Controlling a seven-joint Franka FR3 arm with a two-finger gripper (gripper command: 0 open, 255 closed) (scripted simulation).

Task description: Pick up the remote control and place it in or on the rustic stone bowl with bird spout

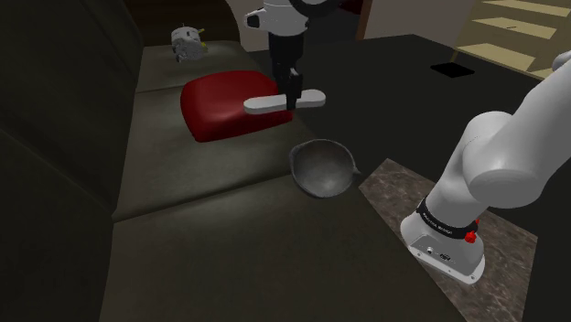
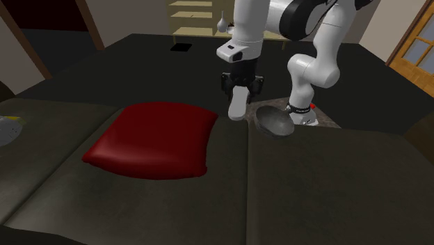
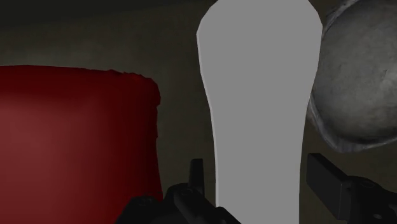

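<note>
One dark sofa takes up most of what I see, its seat running long and low beside the robot's stand, which has a mottled stone-like top. From the stand, the white arm reaches out over the seat. A red cushion lies flat on the sofa. A grey bowl with a rough, rounded body sits on the seat between that cushion and the stand, apart from both.

The remote is a plain pale grey slab, wider at one end. It is up off the seat, roughly level, over the strip of sofa between the cushion and the bowl. The black gripper points straight down and has its fingers clamped on the remote's narrower part, one on each long side. At the far end of the sofa rests a small whitish object that I cannot make out.
</note>
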